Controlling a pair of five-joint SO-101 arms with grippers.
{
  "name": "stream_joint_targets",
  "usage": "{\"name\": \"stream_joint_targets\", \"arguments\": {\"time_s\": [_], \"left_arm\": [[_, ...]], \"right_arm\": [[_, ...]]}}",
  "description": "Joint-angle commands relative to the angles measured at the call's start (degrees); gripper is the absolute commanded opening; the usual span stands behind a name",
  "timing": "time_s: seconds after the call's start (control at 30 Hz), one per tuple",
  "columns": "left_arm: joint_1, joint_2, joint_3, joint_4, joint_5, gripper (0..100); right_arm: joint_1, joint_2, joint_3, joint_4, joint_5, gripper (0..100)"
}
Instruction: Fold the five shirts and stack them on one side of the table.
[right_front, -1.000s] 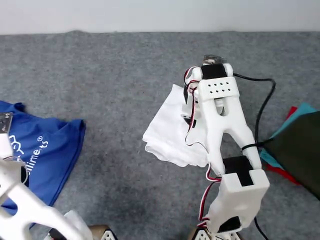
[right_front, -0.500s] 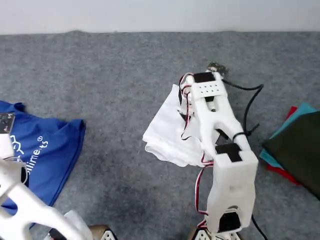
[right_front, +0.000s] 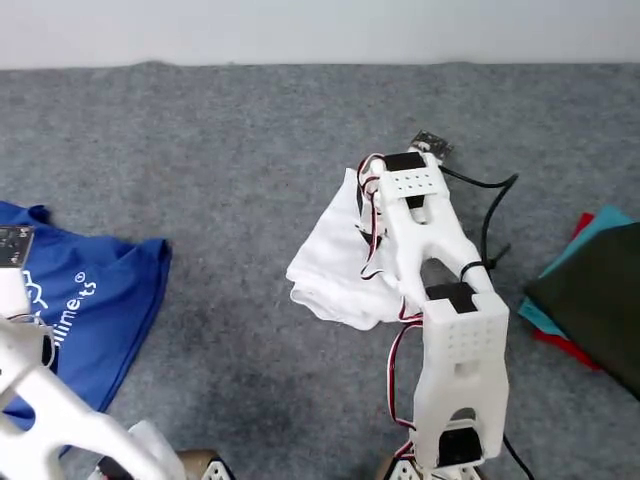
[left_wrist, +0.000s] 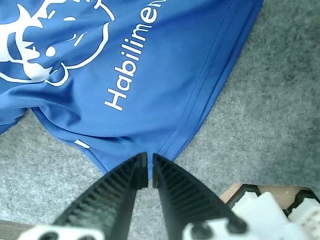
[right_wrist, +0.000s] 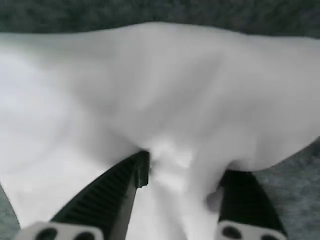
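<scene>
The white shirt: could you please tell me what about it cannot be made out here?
- High view: the right arm covers the right part of the white shirt.
- Right wrist view: the cloth is blurred, so its folds are unclear, and the picture's edges cut it off.

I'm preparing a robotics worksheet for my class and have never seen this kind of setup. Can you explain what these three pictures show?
Two small white robot arms stand at a grey table. One picture looks down from above; the other two come from cameras on the arms' wrists. The right gripper is open around a crumpled white shirt. The left gripper is shut above the hem of a blue shirt; it does not pinch the cloth. A stack of folded shirts lies on the right.
</scene>
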Motion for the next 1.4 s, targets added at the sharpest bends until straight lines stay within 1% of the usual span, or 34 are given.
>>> {"name": "stream_joint_targets", "arguments": {"time_s": [0.0,0.07,0.1,0.13,0.23,0.4,0.57,0.67,0.83,1.07,1.23,1.37], "left_arm": [[0.44,-0.97,-0.57,-1.05,-0.62,4],[0.44,-0.97,-0.57,-1.05,-0.62,4],[0.44,-0.97,-0.57,-1.05,-0.62,4],[0.44,-0.97,-0.57,-1.05,-0.53,4],[0.44,-0.97,-0.66,-1.05,-0.53,4],[0.44,-0.97,-0.66,-1.05,-0.53,4],[0.44,-0.97,-0.66,-1.05,-0.53,4],[0.44,-0.97,-0.66,-1.05,-0.53,4],[0.44,-0.97,-0.66,-1.05,-0.53,4],[0.44,-0.97,-0.66,-1.05,-0.53,4],[0.53,-0.97,-0.57,-1.49,-0.62,4],[0.53,-0.97,-0.57,-1.93,-0.62,4]], "right_arm": [[-0.4,2.86,-0.62,0.57,2.55,8.2],[-0.31,2.86,-0.62,1.36,3.87,1.2],[-0.31,2.68,-0.62,1.98,4.57,0.6],[-0.48,2.15,-0.62,3.12,5.19,1.7],[-0.4,-0.75,-0.62,5.67,5.54,1.0],[-0.22,-10.15,-0.53,10.59,5.89,0.9],[-0.22,-21.93,-0.44,15.96,11.34,0.9],[1.27,-28.44,-0.44,18.51,15.56,0.9],[7.69,-38.29,-0.35,20.62,22.95,0.9],[22.11,-46.64,-0.35,23.69,34.73,0.9],[32.4,-47.96,-0.26,25.1,42.64,0.9],[38.37,-46.02,-0.26,22.37,47.12,0.9]]}}
